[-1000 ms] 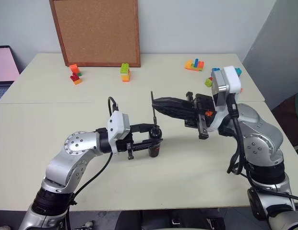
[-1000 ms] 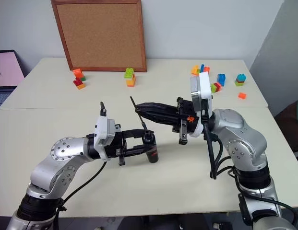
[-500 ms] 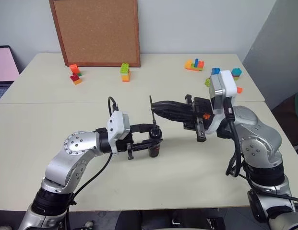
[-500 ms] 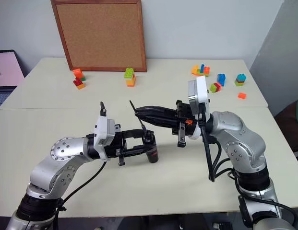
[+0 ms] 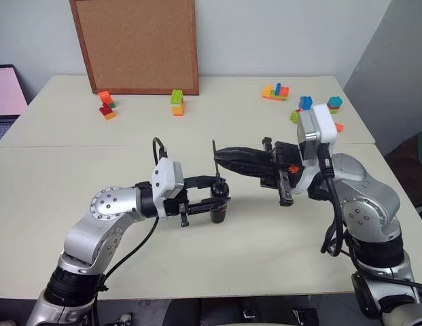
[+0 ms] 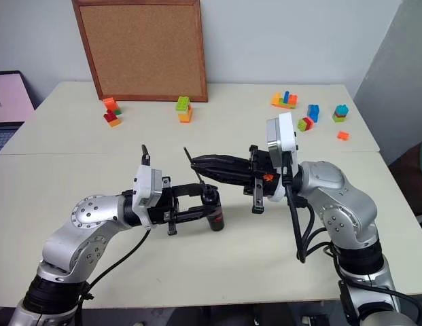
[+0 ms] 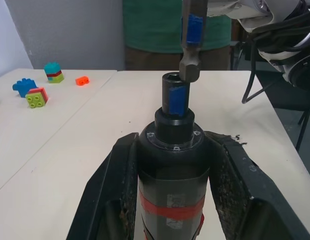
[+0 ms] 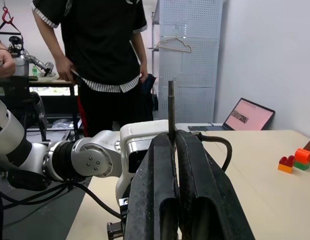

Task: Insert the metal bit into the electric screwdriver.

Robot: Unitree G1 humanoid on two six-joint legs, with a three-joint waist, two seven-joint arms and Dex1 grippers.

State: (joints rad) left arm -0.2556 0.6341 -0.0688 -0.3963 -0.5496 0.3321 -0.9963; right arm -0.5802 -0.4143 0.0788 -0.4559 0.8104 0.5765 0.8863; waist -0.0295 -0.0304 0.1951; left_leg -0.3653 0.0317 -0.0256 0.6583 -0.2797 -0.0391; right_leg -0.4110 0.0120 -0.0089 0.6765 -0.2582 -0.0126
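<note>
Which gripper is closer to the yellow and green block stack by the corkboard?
Left. The left gripper, shut on the electric screwdriver, sits almost straight in front of the block stack. The right gripper, pinching the metal bit, is slightly farther right.

The middle of the tabletop (image 5: 265, 251) is taken by the electric screwdriver (image 5: 219, 204), held upright, with the metal bit (image 5: 216, 159) just above its socket. Wide bare tabletop is left around them. Toy blocks (image 5: 177, 102) and a corkboard (image 5: 136, 44) stand well apart, along the far edge.
</note>
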